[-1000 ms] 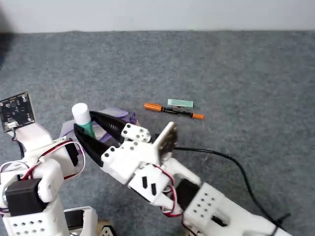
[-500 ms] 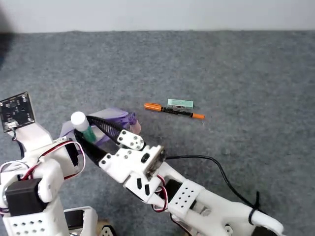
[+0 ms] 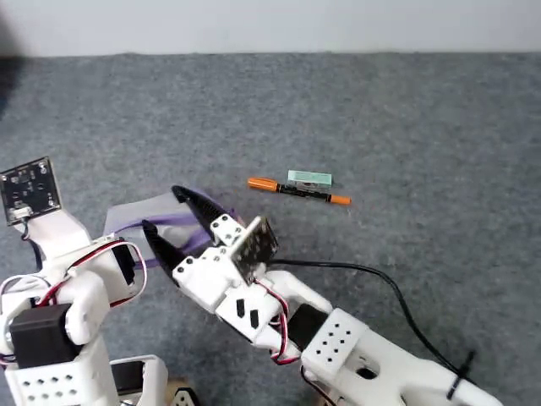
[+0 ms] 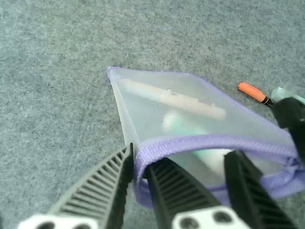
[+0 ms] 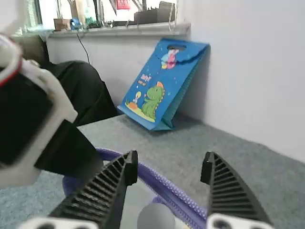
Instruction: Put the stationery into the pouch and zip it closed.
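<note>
Pouch (image 3: 135, 211) is found toward the near-left corner of the tabletop (image 3: 423, 110), its purple rim pinched by the left gripper (image 4: 138, 160). Right gripper (image 3: 165, 211) is positioned over the mouth of the pouch, fingers spread and nothing gripped. A teal stick (image 4: 190, 129) is seen inside. Orange pen (image 3: 296, 190) and eraser (image 3: 309, 178) are noted mid-tabletop, side by side.

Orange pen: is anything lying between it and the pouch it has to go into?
Nothing visible lies on the carpet between the orange pen and the pouch. The small green block sits beside the pen on its far side, off that line. The right gripper, open, hangs over the pouch.
</note>
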`<state>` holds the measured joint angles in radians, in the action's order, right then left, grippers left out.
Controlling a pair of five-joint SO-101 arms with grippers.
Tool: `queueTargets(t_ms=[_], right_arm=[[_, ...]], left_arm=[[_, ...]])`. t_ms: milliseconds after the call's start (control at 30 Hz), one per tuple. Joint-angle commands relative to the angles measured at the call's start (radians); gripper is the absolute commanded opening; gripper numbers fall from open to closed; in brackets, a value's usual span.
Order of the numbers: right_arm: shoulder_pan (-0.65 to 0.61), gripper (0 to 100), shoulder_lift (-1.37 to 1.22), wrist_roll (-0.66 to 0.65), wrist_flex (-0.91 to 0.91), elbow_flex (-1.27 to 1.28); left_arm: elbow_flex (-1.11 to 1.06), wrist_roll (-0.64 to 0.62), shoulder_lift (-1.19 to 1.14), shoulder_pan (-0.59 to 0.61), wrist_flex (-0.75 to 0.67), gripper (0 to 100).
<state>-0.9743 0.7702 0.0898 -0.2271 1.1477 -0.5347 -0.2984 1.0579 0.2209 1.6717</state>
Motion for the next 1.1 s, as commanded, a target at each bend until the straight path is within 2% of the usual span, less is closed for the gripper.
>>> queueTargets(t_ms=[0, 200, 267, 400, 500, 567, 733, 933, 1067], right_arm=[[0.028, 19.8, 0.085, 0.023, 0.082, -0.077], [0.107, 15.4, 0.203, 0.023, 0.268, -0.094], [0.162, 13.6, 0.231, 0.037, 0.377, -0.126], [0.300, 8.4, 0.239, 0.144, 0.564, -0.206], [0.389, 3.4, 0.237, 0.141, 0.671, -0.242], [0.438, 0.5, 0.237, 0.109, 0.734, -0.250], [0.515, 1.3, 0.237, -0.014, 0.878, -0.250], [0.521, 1.3, 0.237, -0.183, 1.029, -0.250], [0.533, 0.7, 0.197, -0.249, 1.121, -0.256]], left_arm=[[0.010, -0.011, 0.012, 0.011, 0.000, 1], [0.010, -0.011, 0.012, 0.011, 0.000, 1], [0.010, -0.011, 0.012, 0.011, 0.000, 1], [0.010, -0.011, 0.012, 0.011, -0.002, 1], [0.010, -0.011, 0.012, 0.009, -0.003, 1], [0.010, -0.011, 0.012, 0.009, -0.003, 1], [0.010, -0.011, 0.012, 0.009, -0.003, 1], [0.010, -0.011, 0.012, 0.009, -0.003, 1], [0.010, -0.011, 0.012, 0.006, -0.003, 1]])
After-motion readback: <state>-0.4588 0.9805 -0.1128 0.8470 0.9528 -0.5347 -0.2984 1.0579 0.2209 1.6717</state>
